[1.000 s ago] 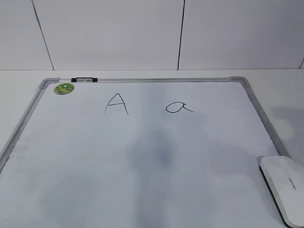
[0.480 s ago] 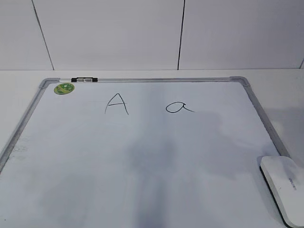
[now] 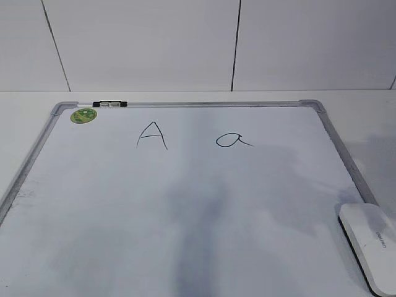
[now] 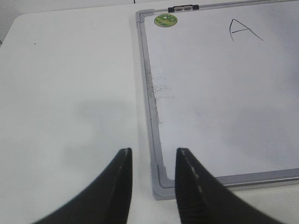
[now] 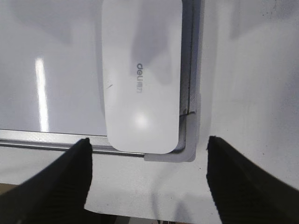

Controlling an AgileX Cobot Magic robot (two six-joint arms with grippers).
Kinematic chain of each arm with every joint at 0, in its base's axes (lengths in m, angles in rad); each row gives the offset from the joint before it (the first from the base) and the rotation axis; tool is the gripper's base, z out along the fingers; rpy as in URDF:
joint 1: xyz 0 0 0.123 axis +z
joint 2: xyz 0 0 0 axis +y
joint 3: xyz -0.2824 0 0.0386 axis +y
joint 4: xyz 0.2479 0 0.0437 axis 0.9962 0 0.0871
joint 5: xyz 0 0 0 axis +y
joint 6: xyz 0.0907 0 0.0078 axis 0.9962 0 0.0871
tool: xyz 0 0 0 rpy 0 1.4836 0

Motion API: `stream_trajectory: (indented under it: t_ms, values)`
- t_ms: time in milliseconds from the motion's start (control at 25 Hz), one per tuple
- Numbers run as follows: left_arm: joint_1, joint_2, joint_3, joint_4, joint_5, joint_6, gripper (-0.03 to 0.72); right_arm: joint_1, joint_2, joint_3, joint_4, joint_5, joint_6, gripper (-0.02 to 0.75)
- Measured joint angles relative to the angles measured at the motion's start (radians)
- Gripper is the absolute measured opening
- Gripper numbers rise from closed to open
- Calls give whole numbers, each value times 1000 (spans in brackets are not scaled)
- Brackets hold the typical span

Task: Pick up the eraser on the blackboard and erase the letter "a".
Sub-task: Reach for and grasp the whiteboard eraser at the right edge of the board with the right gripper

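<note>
The blackboard (image 3: 185, 204) is a white board with a grey frame lying flat on the table. The lowercase letter "a" (image 3: 232, 140) is written right of a capital "A" (image 3: 151, 135). The white eraser (image 3: 370, 245) lies on the board's near right corner; in the right wrist view the eraser (image 5: 141, 74) shows grey lettering and overlaps the frame. My right gripper (image 5: 148, 145) is open above the table just short of the eraser, its fingers wider than the eraser. My left gripper (image 4: 152, 156) is open over the board's near left corner (image 4: 161, 184). Neither gripper shows in the exterior view.
A round green sticker (image 3: 83, 115) and a small black-and-silver clip (image 3: 110, 104) sit at the board's far left corner. White table (image 4: 70, 93) surrounds the board; a white panelled wall (image 3: 185, 43) stands behind. The table's near edge shows below the right gripper.
The eraser and letters have not moved. The shadows on the board's middle and right side have shifted slightly.
</note>
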Motion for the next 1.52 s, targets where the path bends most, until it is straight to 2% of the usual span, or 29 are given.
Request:
stream_trajectory:
  t_ms: [120,280,520,1520]
  values:
    - [0,0,0,0,0,0,235,9,21,0,0,-12,0,575]
    - [0,0,0,0,0,0,235,73,59,-7,-10,-41,17,575]
    - [0,0,0,0,0,0,235,179,118,-10,-114,-84,172,575]
    - [0,0,0,0,0,0,235,188,190,-10,-158,-180,232,575]
